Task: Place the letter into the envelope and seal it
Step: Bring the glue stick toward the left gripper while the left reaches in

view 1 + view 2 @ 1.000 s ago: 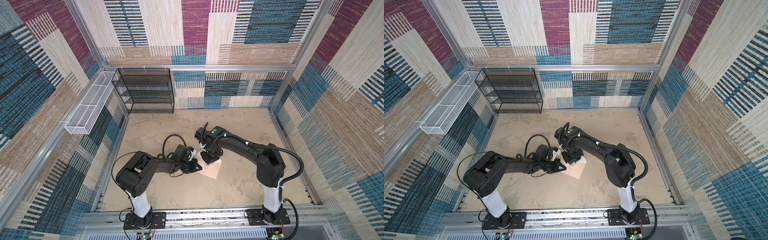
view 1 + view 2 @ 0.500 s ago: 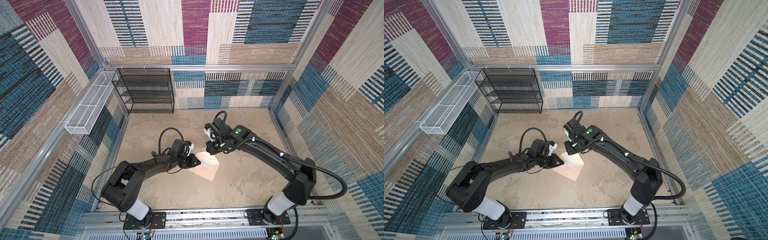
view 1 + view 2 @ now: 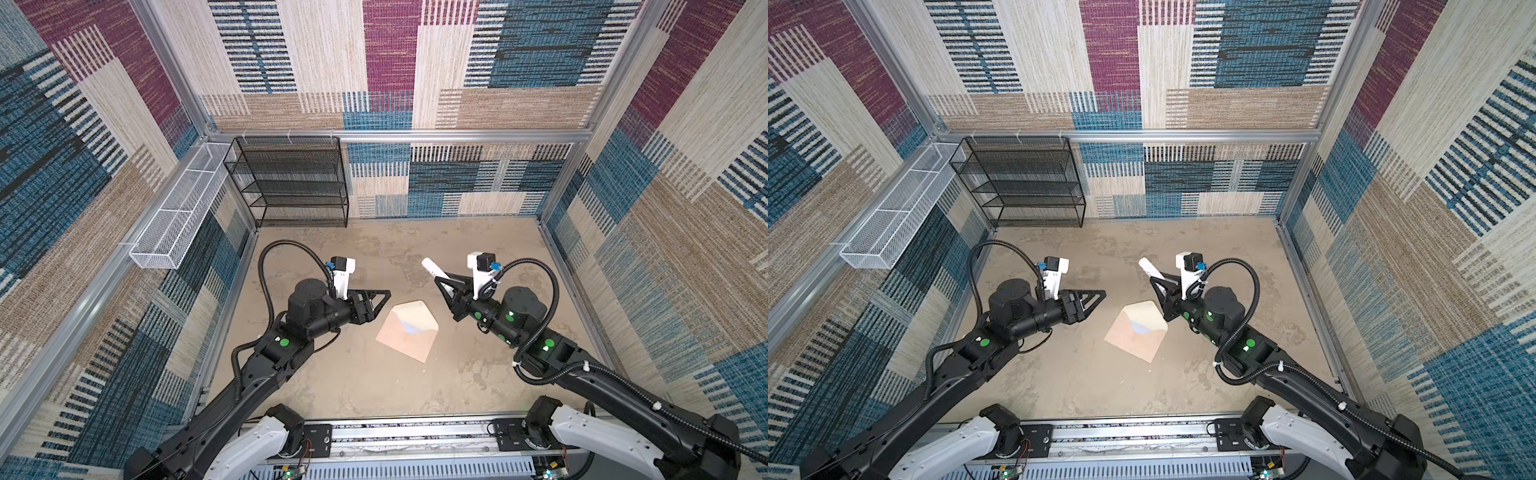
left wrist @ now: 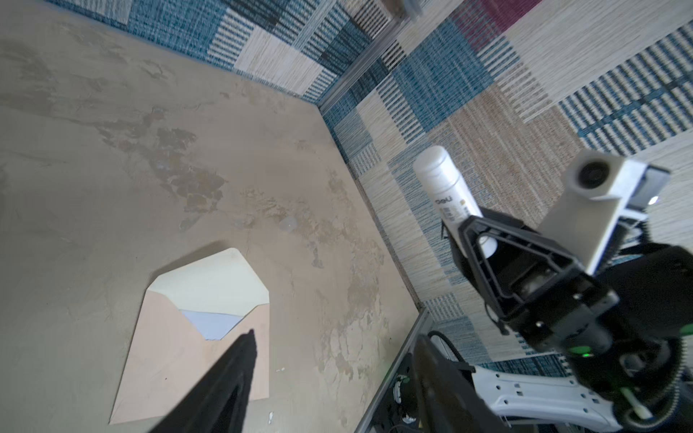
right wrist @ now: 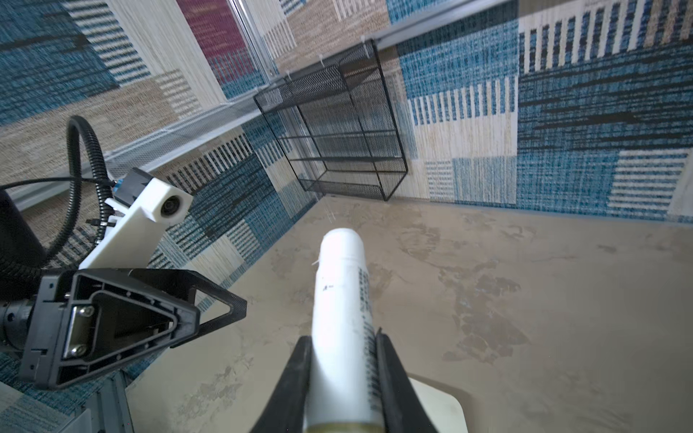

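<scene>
The peach-pink envelope (image 3: pixel 405 345) (image 3: pixel 1133 347) lies flat mid-floor, its cream flap (image 4: pixel 213 277) open. A pale triangle of the letter (image 3: pixel 411 328) (image 4: pixel 212 324) shows in the envelope's mouth; the rest of the sheet is hidden inside. My left gripper (image 3: pixel 384 296) (image 4: pixel 335 335) hovers just left of the envelope, open and holding nothing. Right of the envelope and above the floor, my right gripper (image 3: pixel 441 282) (image 5: pixel 343 337) is shut on a white tube (image 3: pixel 432 268) (image 5: pixel 343 292), which points up and to the back. One corner of the flap (image 5: pixel 438 408) shows beneath the tube.
A black wire shelf rack (image 3: pixel 299 183) stands against the back wall at the left. A white wire basket (image 3: pixel 178 216) hangs on the left wall. A small pale round thing (image 4: pixel 288 224) lies on the floor beyond the flap. A metal rail (image 3: pixel 415 432) runs along the front edge.
Both grippers were together over the envelope; now they have drawn apart to either side. The left gripper has opened. The right has carried the tube up and to the right.
</scene>
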Controlling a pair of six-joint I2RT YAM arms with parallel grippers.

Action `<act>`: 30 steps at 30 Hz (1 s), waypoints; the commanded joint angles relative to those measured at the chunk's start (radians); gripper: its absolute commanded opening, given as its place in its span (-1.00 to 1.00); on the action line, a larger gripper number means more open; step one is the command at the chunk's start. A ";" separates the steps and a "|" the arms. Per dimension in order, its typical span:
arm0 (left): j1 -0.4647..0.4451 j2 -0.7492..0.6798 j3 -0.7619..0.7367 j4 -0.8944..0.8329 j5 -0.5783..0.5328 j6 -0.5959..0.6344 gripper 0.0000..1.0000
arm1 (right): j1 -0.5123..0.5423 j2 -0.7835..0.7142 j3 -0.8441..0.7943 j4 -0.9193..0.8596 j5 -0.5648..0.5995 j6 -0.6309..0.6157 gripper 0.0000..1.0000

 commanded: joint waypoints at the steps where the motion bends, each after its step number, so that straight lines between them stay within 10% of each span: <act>1: -0.003 -0.007 -0.011 0.184 -0.060 -0.111 0.40 | 0.003 0.015 -0.072 0.447 -0.045 -0.011 -0.99; 10: -0.094 0.131 -0.011 0.556 -0.111 -0.212 0.49 | 0.020 0.163 -0.105 0.717 -0.040 -0.007 -1.00; 30: -0.187 0.331 0.121 0.689 -0.114 -0.200 0.50 | 0.073 0.276 -0.066 0.769 -0.012 -0.024 -1.00</act>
